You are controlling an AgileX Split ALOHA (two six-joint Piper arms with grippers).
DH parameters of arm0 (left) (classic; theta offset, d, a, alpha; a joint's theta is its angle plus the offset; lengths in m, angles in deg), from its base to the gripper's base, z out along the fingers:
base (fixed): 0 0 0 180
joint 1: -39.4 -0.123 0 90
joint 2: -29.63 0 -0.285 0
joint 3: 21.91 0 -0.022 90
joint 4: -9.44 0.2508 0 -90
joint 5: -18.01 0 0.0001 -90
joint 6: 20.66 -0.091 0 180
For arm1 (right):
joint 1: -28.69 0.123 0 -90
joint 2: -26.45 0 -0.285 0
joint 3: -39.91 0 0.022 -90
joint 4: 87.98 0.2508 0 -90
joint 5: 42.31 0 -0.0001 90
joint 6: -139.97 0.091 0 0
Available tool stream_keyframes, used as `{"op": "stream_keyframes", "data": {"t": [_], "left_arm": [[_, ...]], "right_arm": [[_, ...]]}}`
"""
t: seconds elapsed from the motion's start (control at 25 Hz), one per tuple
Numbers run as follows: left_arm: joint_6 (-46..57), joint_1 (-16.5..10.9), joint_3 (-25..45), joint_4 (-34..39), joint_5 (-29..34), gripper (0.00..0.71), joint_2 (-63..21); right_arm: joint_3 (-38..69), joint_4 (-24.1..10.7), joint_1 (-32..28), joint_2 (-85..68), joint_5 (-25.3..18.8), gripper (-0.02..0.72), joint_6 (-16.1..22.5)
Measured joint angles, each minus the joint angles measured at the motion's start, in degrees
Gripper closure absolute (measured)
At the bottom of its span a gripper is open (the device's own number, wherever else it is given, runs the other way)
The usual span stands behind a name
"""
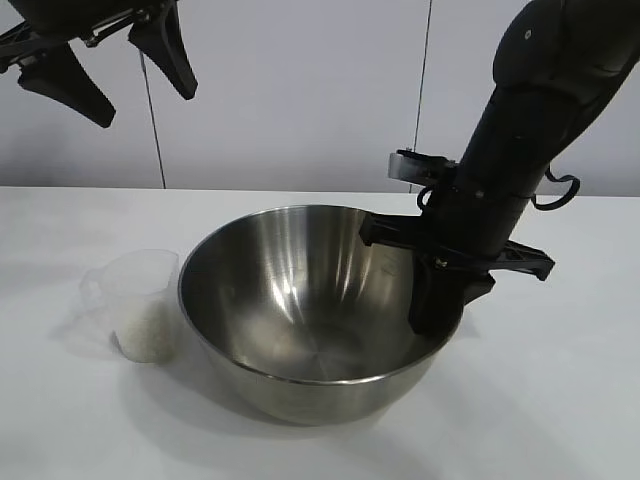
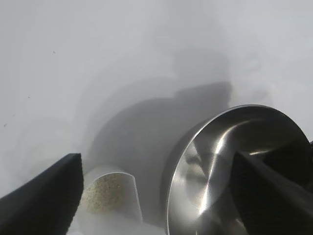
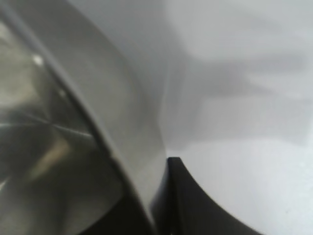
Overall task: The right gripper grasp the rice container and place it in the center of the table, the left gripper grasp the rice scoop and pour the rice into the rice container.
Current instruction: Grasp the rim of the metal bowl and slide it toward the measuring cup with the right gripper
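Observation:
The rice container (image 1: 300, 300), a wide steel bowl, stands in the middle of the table (image 1: 560, 400). My right gripper (image 1: 435, 315) is shut on its right rim, one finger inside the bowl and one outside. In the right wrist view the rice container's wall (image 3: 122, 142) runs between the right gripper (image 3: 155, 205) jaws. The clear rice scoop (image 1: 135, 300) stands upright just left of the bowl, with rice (image 1: 145, 335) in its bottom. My left gripper (image 1: 148, 105) hangs open high at the upper left. The left wrist view has the left gripper (image 2: 155, 156) above the rice scoop (image 2: 115, 196) and the rice container (image 2: 220, 166).
A pale wall runs behind the table's far edge. Bare white tabletop lies in front of the bowl and to its right. The scoop nearly touches the bowl's left side.

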Motion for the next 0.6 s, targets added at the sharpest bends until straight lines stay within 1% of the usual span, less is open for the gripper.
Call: {"op": "stream_keyframes", "data": {"t": [0.12, 0.2, 0.28, 0.4, 0.44, 0.48, 0.6], "left_arm": [[0.0, 0.0, 0.0, 0.0, 0.0, 0.116, 0.0], [0.0, 0.0, 0.0, 0.0, 0.0, 0.116, 0.0], [0.0, 0.0, 0.0, 0.0, 0.0, 0.116, 0.0], [0.0, 0.0, 0.0, 0.0, 0.0, 0.116, 0.0], [0.0, 0.0, 0.0, 0.0, 0.0, 0.116, 0.0], [0.0, 0.0, 0.0, 0.0, 0.0, 0.116, 0.0], [0.0, 0.0, 0.0, 0.0, 0.0, 0.116, 0.0]], "right_arm": [[0.0, -0.1, 0.0, 0.0, -0.5, 0.691, 0.2], [0.0, -0.1, 0.0, 0.0, -0.6, 0.670, 0.2], [-0.1, 0.4, 0.0, 0.0, -0.6, 0.587, 0.2], [-0.2, 0.6, 0.0, 0.0, -0.5, 0.366, 0.2], [-0.2, 0.6, 0.0, 0.0, -0.6, 0.316, 0.2], [-0.2, 0.6, 0.0, -0.1, -0.6, 0.277, 0.2], [-0.2, 0.5, -0.5, -1.5, -0.9, 0.235, 0.3]]}}
